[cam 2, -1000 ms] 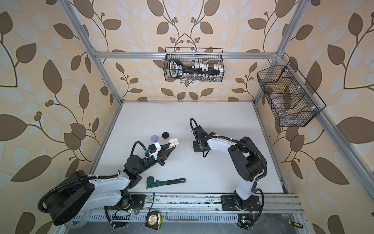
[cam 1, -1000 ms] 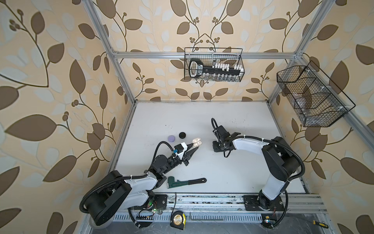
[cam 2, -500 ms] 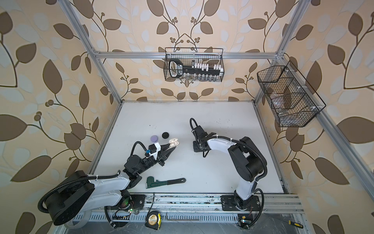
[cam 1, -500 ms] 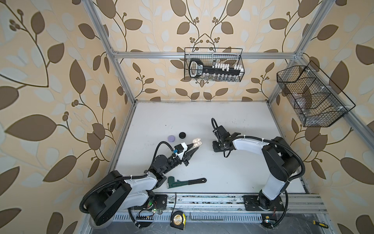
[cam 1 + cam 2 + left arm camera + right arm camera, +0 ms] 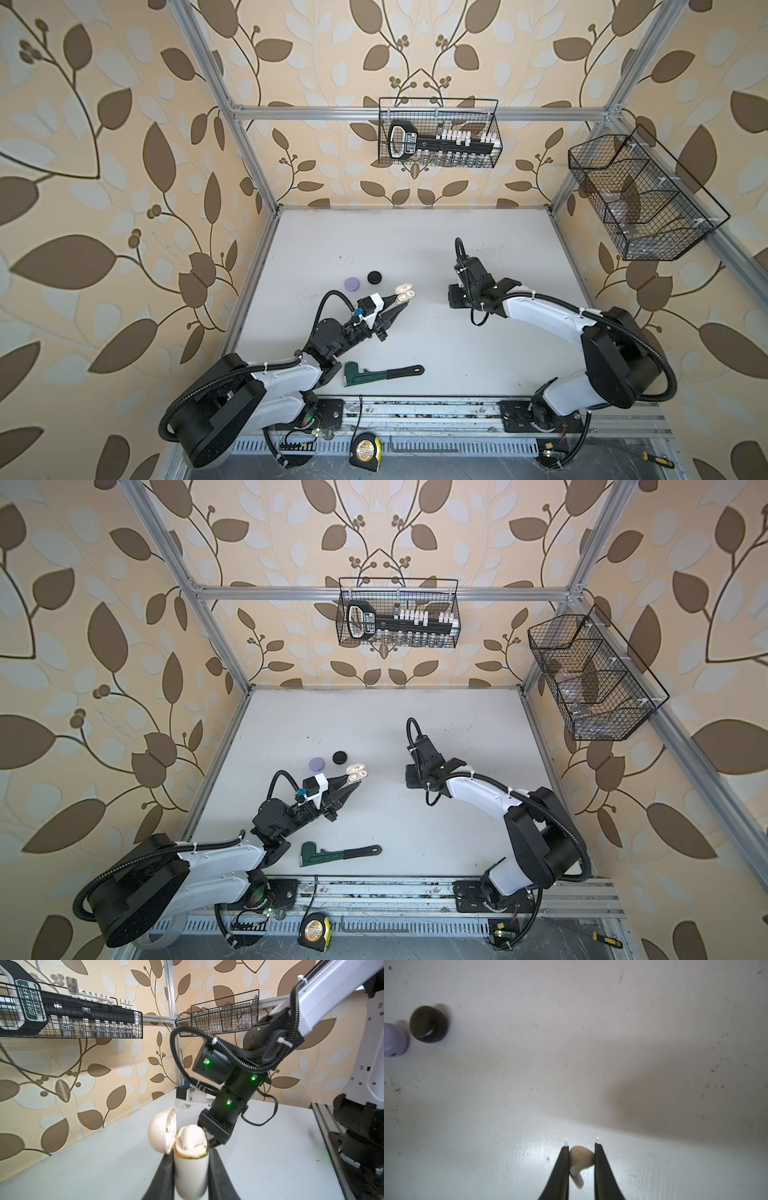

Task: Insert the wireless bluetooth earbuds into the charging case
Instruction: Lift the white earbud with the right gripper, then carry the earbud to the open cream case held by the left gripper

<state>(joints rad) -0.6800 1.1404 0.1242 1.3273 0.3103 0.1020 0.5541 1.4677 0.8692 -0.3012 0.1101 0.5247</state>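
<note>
Pinching a white earbud [image 5: 580,1157], right gripper [image 5: 581,1145] hovers just above table [image 5: 571,1043]; left gripper [image 5: 190,1154] clamps open case [image 5: 190,1174].

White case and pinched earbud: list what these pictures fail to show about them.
- The white case, left wrist view: the jaws cover its flanks; its rim hides how many earbuds sit inside.
- Same case, both top views: too small to see into.
- The earbud, right wrist view: the jaws cover its sides.
- Same earbud, both top views: hidden under the right arm.
</note>
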